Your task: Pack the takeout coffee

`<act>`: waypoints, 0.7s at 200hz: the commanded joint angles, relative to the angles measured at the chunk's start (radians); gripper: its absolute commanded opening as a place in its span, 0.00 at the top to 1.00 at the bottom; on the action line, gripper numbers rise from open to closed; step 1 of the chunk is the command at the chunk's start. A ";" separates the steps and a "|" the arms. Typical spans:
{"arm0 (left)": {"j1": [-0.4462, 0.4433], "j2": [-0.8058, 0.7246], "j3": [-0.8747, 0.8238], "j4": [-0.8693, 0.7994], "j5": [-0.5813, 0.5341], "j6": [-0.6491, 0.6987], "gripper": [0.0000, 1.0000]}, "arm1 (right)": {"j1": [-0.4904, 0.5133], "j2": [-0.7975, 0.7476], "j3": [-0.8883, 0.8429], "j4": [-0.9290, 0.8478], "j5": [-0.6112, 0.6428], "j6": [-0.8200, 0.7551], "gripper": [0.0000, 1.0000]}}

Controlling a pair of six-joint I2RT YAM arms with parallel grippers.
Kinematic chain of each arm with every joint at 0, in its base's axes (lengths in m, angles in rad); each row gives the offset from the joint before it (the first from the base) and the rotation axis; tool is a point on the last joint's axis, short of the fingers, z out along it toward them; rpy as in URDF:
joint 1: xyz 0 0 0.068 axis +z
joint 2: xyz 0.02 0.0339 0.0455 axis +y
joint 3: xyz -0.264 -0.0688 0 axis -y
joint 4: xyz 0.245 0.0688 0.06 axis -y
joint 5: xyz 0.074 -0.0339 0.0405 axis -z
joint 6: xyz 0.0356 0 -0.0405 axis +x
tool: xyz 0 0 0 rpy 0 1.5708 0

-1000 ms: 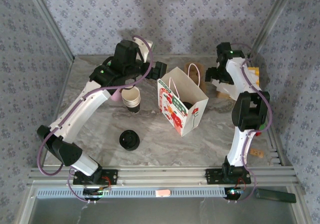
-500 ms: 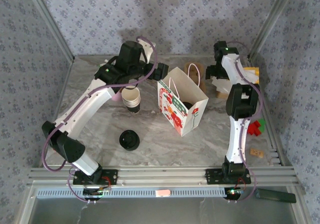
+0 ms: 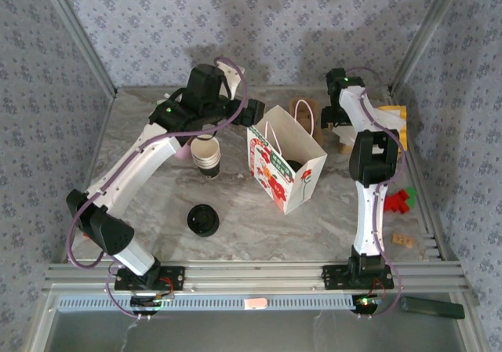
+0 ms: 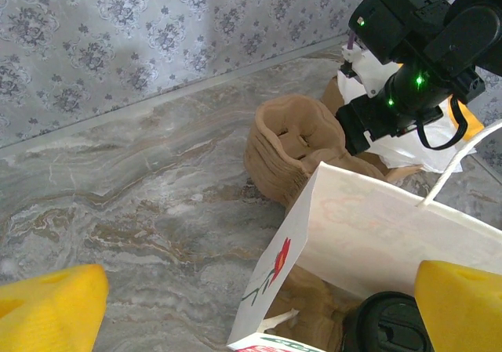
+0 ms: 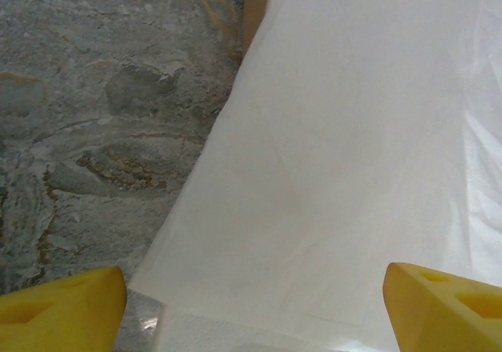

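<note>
The takeout coffee [image 3: 294,166] stands inside the white flowered paper bag [image 3: 276,176]; its black lid [image 4: 388,326] shows over the bag's rim. My left gripper [image 3: 251,114] hovers open above the bag's left top edge [image 4: 286,250]. Its yellow fingertips [image 4: 47,313] stand wide on either side of that edge, holding nothing. My right gripper [image 3: 332,121] is at the back right, open over a flat white paper sheet [image 5: 337,172]. Its yellow fingertips [image 5: 63,305] are spread apart with the sheet lying beneath them.
A stack of lidless beige cups [image 3: 208,156] stands left of the bag, with a pile of black lids [image 3: 203,219] nearer the front. Brown pulp cup carriers [image 4: 294,144] lie behind the bag. Red and green blocks [image 3: 403,199] sit at the right edge.
The right arm has swung left, its elbow now closer to the bag and its wrist a little further left at the back. The left arm shifted slightly right, then held still.
</note>
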 commanded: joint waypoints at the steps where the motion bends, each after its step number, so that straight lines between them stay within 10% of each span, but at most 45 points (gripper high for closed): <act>1: 0.006 0.006 0.036 0.027 0.018 -0.008 0.00 | 0.000 -0.044 -0.021 -0.006 0.042 0.010 0.15; 140: 0.006 0.004 0.038 0.031 0.032 -0.018 0.00 | -0.004 -0.122 -0.046 0.015 0.047 -0.002 0.37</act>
